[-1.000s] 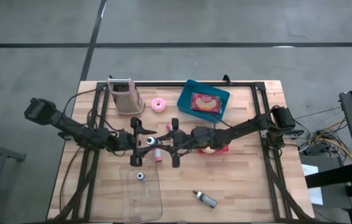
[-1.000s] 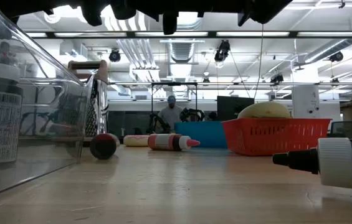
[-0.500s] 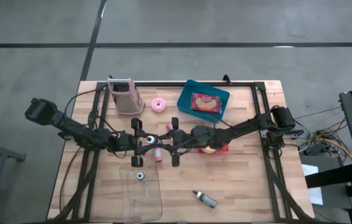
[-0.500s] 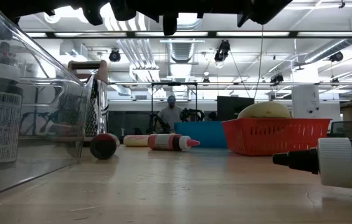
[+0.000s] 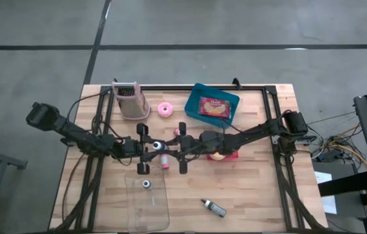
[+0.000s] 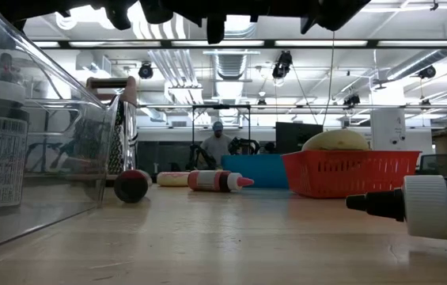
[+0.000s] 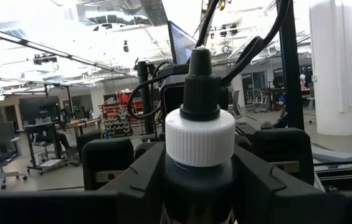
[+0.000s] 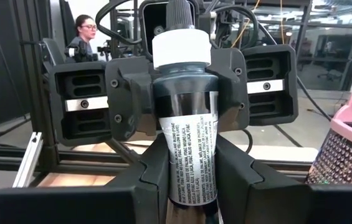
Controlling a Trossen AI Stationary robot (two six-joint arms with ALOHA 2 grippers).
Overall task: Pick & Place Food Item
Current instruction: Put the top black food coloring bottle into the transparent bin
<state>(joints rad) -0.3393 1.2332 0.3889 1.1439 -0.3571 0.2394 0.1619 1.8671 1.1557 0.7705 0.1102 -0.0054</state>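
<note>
While both grippers meet at table centre, the left gripper and right gripper each pinch the small dark bottle — a mid-air handover, release pending; the clear bin at 6 o'clock awaits — placement remains

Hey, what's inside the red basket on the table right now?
In the red basket sits a pale yellow rounded food item, its top rising above the rim. From above, the right arm covers most of it, so anything lower in the basket cannot be seen.
</note>
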